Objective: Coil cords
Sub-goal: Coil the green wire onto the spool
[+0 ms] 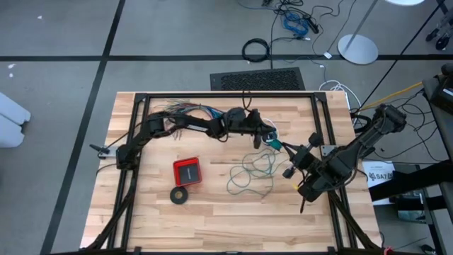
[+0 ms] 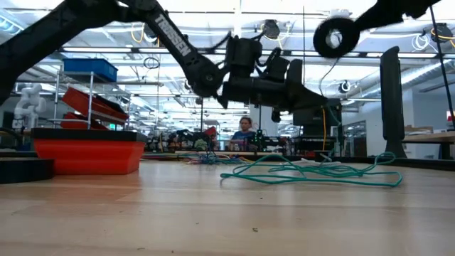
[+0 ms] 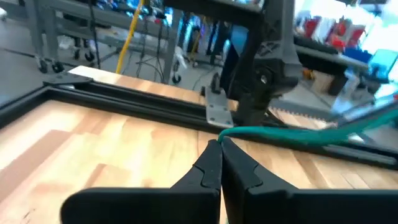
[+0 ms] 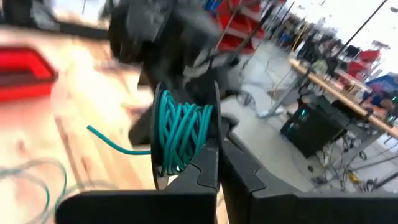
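A long teal-green wire (image 1: 252,173) lies in a loose tangle on the wooden table (image 1: 212,227), right of its middle. It also shows in the low view (image 2: 320,171). Above the tangle's far end, my left gripper (image 1: 274,140) reaches in level from the left and is shut on a strand of this wire. Close beside it, my right gripper (image 1: 287,149) comes from the right and is shut on a small black spool of the same teal wire (image 4: 181,134). A short free end (image 4: 106,140) sticks out of the spool. My left gripper pinches a single teal strand (image 3: 225,131) between its two fingertips, coming at it level. From the tips the strand runs off sideways in a nearly straight line (image 3: 323,134), clear of the table. My right gripper pinches the spool's black rim at the side nearest it (image 4: 189,155), between the two fingers. The spool stands on edge past the fingertips, lifted clear of the table.
A red box (image 1: 187,171) and a black tape-like ring (image 1: 180,195) sit left of the tangle. A fanned bundle of many-coloured wires (image 1: 185,109) lies at the far left, under my left arm. A black frame (image 1: 226,94) runs along the table's edges.
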Controlling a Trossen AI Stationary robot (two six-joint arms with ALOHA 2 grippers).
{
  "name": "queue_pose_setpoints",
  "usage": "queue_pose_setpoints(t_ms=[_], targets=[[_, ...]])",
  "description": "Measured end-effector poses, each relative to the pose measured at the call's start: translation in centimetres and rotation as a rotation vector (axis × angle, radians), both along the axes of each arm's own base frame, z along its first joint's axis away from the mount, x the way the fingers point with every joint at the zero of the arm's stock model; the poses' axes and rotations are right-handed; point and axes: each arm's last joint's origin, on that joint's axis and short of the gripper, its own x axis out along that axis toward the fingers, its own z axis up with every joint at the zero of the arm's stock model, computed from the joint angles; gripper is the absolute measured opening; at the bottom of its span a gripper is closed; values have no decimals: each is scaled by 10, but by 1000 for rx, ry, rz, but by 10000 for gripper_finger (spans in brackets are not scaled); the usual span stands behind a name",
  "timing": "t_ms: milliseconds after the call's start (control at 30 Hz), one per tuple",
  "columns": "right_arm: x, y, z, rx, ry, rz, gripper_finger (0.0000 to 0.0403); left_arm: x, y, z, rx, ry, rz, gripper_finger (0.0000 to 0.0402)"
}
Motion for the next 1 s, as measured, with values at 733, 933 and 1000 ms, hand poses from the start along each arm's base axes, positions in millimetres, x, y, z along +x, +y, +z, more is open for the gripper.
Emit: queue_pose_setpoints(t_ms=[733,933,1000], targets=[[22,-30,-42,-13,316,-258,0,-21,-17,62,164,163,-40,0],[29,-33,-50,-34,354,-288,0,-21,-19,60,164,189,-11,0],[31,-34,-53,-44,369,-297,0,-22,-18,59,162,202,4,0]])
